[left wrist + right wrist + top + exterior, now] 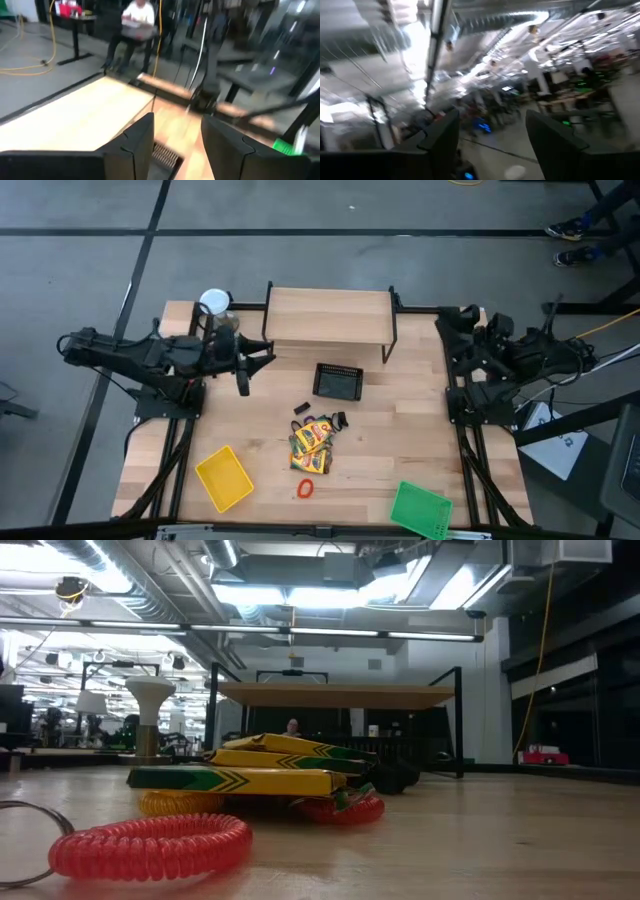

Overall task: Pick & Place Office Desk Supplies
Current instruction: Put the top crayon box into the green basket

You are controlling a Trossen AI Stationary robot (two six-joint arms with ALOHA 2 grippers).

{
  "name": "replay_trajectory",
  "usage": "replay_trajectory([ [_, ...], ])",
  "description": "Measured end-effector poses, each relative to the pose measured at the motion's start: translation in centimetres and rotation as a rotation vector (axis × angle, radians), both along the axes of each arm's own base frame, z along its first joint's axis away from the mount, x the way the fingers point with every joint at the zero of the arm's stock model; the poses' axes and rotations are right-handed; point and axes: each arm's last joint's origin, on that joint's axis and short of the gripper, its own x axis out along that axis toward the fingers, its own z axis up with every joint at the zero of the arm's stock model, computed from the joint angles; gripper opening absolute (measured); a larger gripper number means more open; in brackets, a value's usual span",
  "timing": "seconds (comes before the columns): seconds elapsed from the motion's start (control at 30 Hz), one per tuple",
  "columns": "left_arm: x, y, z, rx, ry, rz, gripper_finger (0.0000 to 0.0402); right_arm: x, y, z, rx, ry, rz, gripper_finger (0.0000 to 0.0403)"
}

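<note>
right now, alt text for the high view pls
Yellow crayon packs, black clips and a red ring lie mid-table between a black mesh basket, yellow tray and green tray. Both arms are moving.

Left gripper (243,385) hangs over worktop (400,420) left of mesh basket (337,381), jaws apart. Shelf (328,315) behind basket. Pack pile (311,445) and clips (301,409) in front of basket, ring (306,488) nearer front edge, between two trays (224,477) (421,508). Right gripper (468,317) moving above right edge.
</note>
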Motion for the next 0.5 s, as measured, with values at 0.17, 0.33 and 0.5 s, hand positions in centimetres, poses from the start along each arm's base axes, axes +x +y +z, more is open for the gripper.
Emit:
replay_trajectory([
  [0.17, 1.1, -0.2, 1.0, 0.117, 0.303, -0.003, 0.0159, 2.0, 0.2, 2.3, -0.034, 0.276, -0.214, 0.0231],
  [0.33, 3.8, -1.4, 0.5, 0.338, 0.562, -0.086, 0.0162, 3.8, 0.7, 3.5, -0.078, 0.46, -0.304, 0.0231],
  [0.5, 6.9, -4.1, -2.7, 0.567, 0.794, -0.29, 0.0163, 3.8, 0.7, 5.0, -0.052, 0.425, -0.305, 0.0231],
])
